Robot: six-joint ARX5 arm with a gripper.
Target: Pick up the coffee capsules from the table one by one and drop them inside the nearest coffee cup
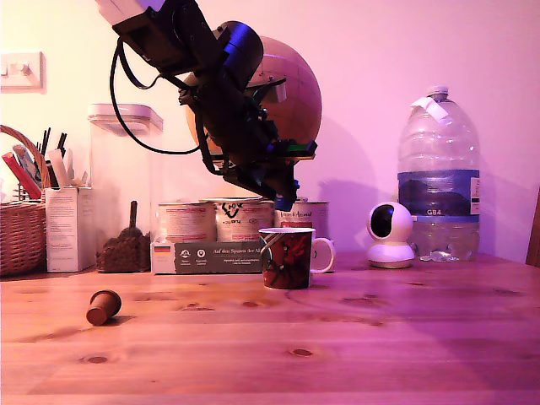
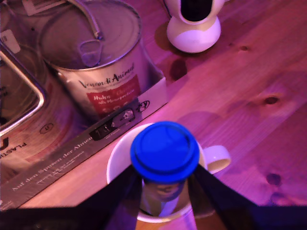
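Observation:
My gripper is shut on the dark blue coffee capsule, whose blue flanged end faces the wrist camera. It hangs right over the open mouth of the coffee cup, and the cup's white handle shows beside one finger. In the exterior view the gripper hovers a little above the red-and-black cup, with the blue capsule hard to make out there. A reddish-brown capsule lies on its side on the wooden table, well off to the exterior view's left of the cup.
Labelled tins and a dark flat box stand just behind the cup. A white camera and a large water bottle are at the exterior view's right. A basket, a carton and a clear container stand at its left.

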